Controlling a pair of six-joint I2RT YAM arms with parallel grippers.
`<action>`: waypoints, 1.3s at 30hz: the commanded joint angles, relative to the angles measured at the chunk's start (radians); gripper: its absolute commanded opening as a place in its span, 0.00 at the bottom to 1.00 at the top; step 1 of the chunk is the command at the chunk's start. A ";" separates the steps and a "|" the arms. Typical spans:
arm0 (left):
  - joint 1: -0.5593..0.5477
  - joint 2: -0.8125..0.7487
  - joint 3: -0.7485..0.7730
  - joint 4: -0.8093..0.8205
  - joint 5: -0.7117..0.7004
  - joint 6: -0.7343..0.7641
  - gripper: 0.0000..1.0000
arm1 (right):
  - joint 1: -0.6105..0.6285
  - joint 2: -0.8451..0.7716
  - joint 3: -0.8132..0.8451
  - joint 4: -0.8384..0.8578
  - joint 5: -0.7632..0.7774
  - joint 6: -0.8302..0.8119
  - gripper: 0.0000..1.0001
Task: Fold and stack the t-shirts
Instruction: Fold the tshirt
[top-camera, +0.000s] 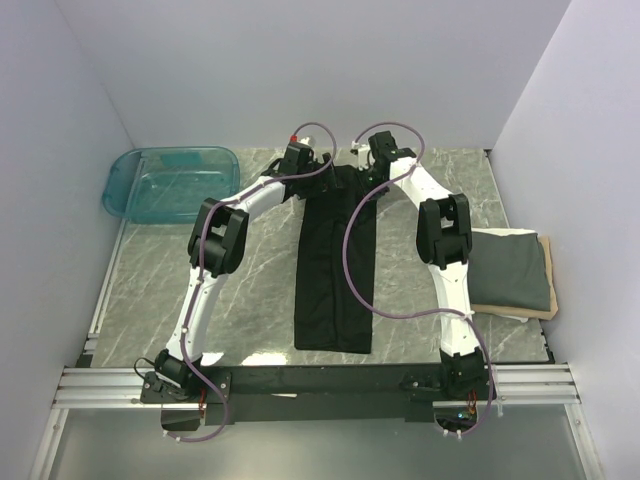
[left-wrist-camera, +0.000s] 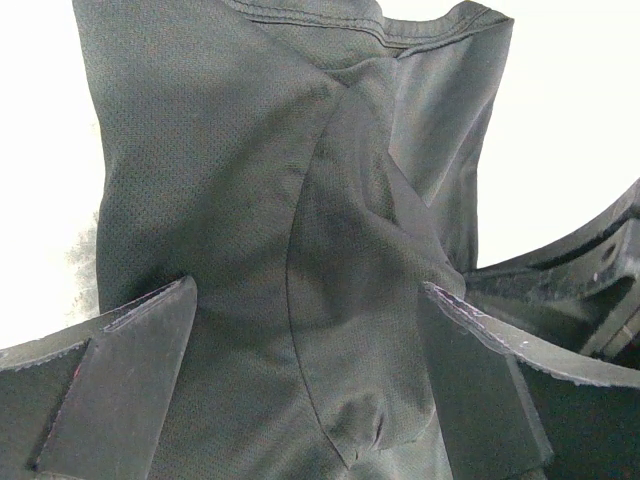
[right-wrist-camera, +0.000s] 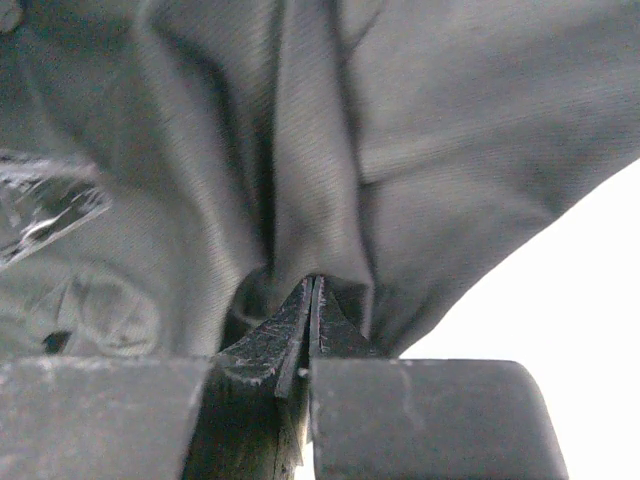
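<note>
Your right gripper (right-wrist-camera: 312, 292) was clamped on a pinch of the black t-shirt (top-camera: 335, 270). The cloth rose straight out of its closed tips and spread away ahead of it in soft vertical folds. Your left gripper (left-wrist-camera: 308, 288) stood with its jaws wide apart. The same shirt filled the gap between its fingers (left-wrist-camera: 130, 370), with a curved seam running down the middle and the hemmed edge beyond the tips. I could not tell whether either finger touched the fabric.

From above, the black shirt was folded into a long narrow strip. Its far end lay under both grippers and the rest ran back toward the arm bases along the marbled table (top-camera: 250, 290). The dark grey t-shirt (top-camera: 510, 268) lay folded on the tan board (top-camera: 549, 285), well off to the right gripper's outer side. The teal tub (top-camera: 120, 185) sat off to the left gripper's outer side.

Both arms reached far forward, elbows bowed outward, wrists converging close together over the strip's far end.
</note>
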 joint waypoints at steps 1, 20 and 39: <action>0.010 -0.012 -0.035 -0.062 -0.023 0.013 0.99 | -0.013 -0.067 0.025 0.081 0.055 0.044 0.00; 0.041 -0.029 -0.098 -0.045 -0.020 0.012 0.99 | 0.023 -0.124 -0.027 0.046 -0.027 0.052 0.04; 0.053 -0.061 -0.142 -0.006 0.003 -0.008 1.00 | 0.123 0.016 0.125 0.023 -0.095 0.181 0.08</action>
